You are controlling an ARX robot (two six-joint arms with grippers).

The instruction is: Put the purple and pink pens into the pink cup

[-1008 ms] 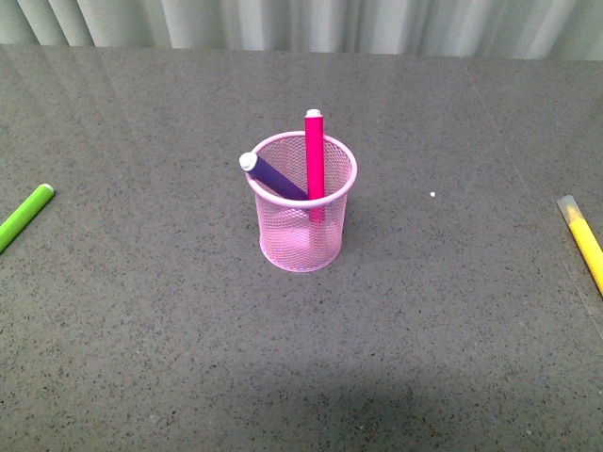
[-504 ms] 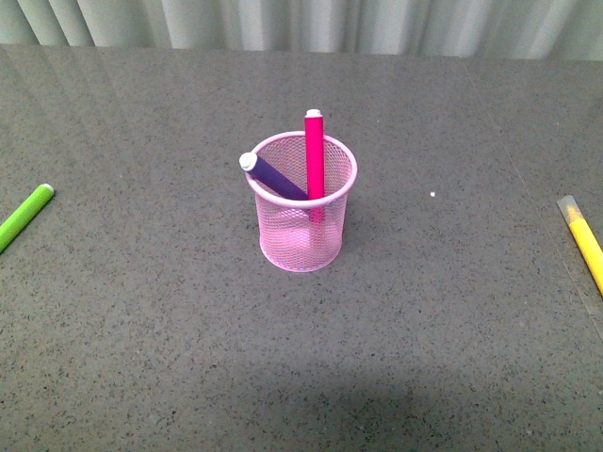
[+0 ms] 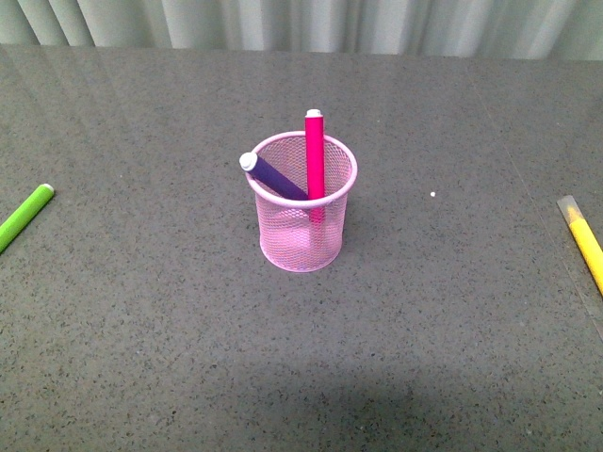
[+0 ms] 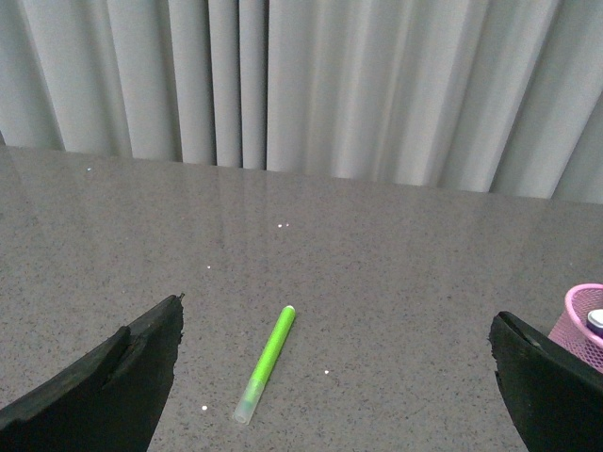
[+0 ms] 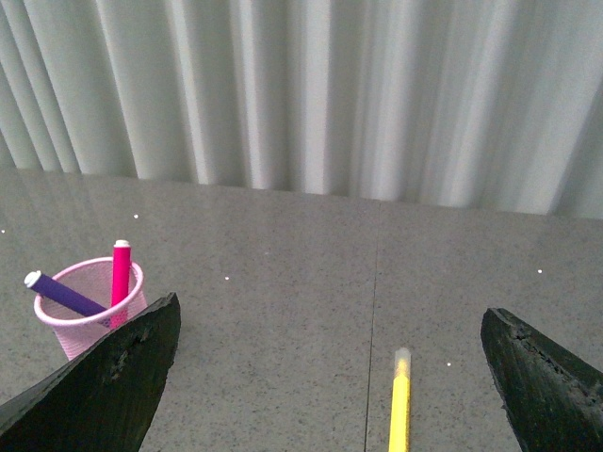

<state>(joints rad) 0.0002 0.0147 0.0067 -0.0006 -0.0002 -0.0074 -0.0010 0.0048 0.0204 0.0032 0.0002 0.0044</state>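
Observation:
The pink cup (image 3: pixel 303 215) stands upright in the middle of the grey table. The purple pen (image 3: pixel 271 177) leans inside it, its white end over the left rim. The pink pen (image 3: pixel 314 160) stands nearly upright inside it. Neither gripper shows in the front view. In the left wrist view my left gripper (image 4: pixel 334 377) is open and empty, with the cup's edge (image 4: pixel 584 315) beside one finger. In the right wrist view my right gripper (image 5: pixel 330 377) is open and empty; the cup (image 5: pixel 87 315) with the purple pen (image 5: pixel 61 293) and pink pen (image 5: pixel 121 273) stands off to one side.
A green marker (image 3: pixel 24 216) lies at the table's left edge and shows between the left fingers (image 4: pixel 267 361). A yellow marker (image 3: pixel 584 239) lies at the right edge and shows between the right fingers (image 5: pixel 399 410). Grey curtains (image 3: pixel 301 24) hang behind the table.

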